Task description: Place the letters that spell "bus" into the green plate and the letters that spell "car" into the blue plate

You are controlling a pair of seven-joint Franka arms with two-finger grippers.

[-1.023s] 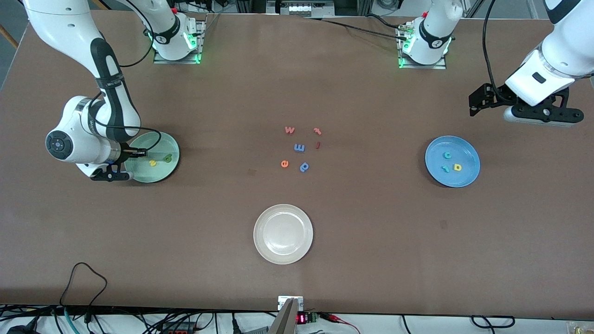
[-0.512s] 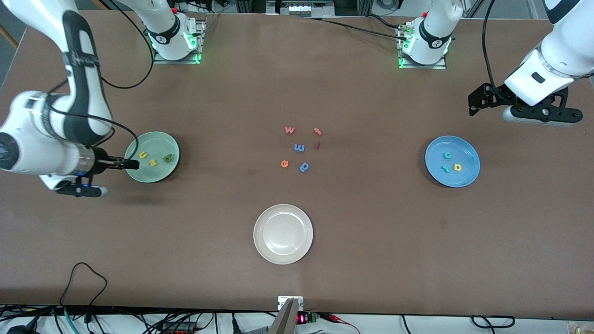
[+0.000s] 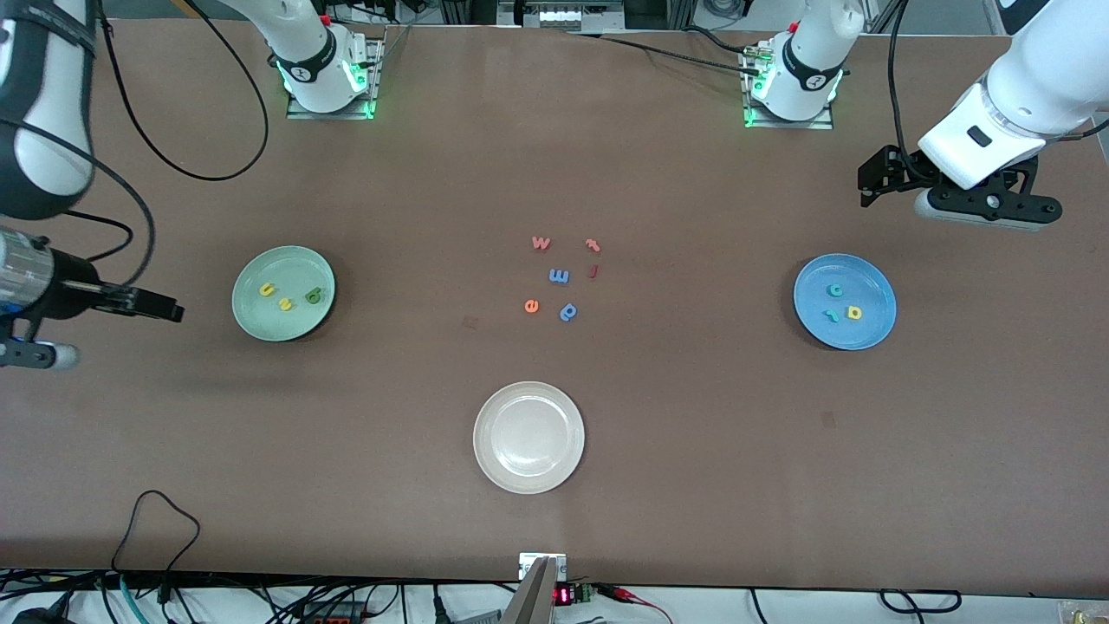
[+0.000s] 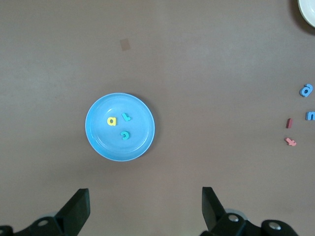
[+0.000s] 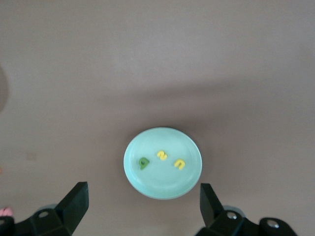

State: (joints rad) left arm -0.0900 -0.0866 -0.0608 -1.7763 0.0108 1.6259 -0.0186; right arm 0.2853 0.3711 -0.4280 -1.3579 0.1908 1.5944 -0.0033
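b, u, s (image 3: 287,296) sit in green plate (image 3: 251,321); c, a, r (image 3: 842,302) in blue plate (image 3: 871,334). Left end effector (image 4: 145,209) and right end effector (image 5: 142,206) both released, empty. Sorting looks complete: retract high, clear of the plates.

right arm (image 3: 39,104) cut off at frame edge, white plate (image 4: 307,10) wholly in view

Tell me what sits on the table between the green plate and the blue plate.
In the front view, a cluster of loose foam letters lies between the green plate and the blue plate; the rest of that stretch is bare. The white plate sits nearer the camera.
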